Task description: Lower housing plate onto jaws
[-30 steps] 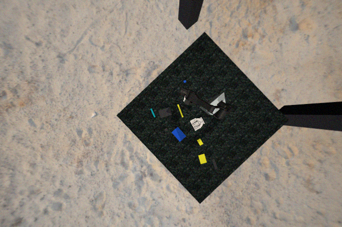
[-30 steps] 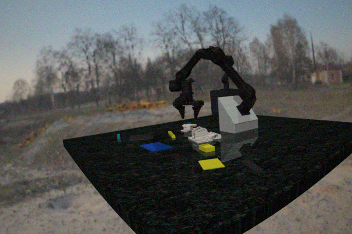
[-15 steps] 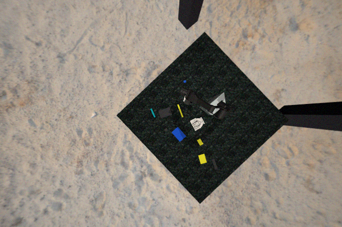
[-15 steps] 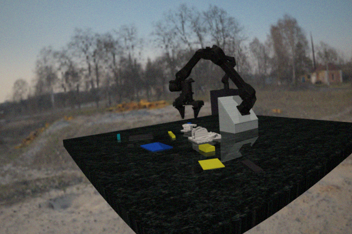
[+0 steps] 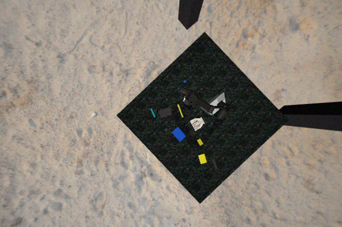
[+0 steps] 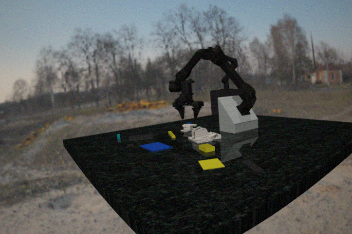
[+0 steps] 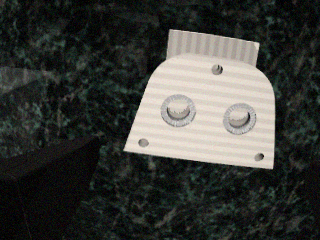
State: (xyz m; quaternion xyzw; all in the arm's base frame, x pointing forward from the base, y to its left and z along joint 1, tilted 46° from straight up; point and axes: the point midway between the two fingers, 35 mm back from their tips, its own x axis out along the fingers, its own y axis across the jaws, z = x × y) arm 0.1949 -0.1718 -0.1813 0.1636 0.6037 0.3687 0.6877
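We have the gripper hanging point-down over the tabletop, its fingers well apart with nothing between them. Under it we see what we take for the housing plate, a small pale piece near the table surface, below the fingertips and apart from them. The wrist view shows us its face with two large ringed holes, three smaller ones and a ribbed strip jutting beyond its rounded edge. We look next at the larger white assembly, with raised curved parts; the plate lies apart from it, so it is not seated there. We cannot tell the jaws or stubs apart at this size. Farther out we find a yellow bar, a blue slab, a yellow block and a flat yellow piece. A teal piece lies beyond the yellow bar, while the pale sloped block stands by the arm's lower end.
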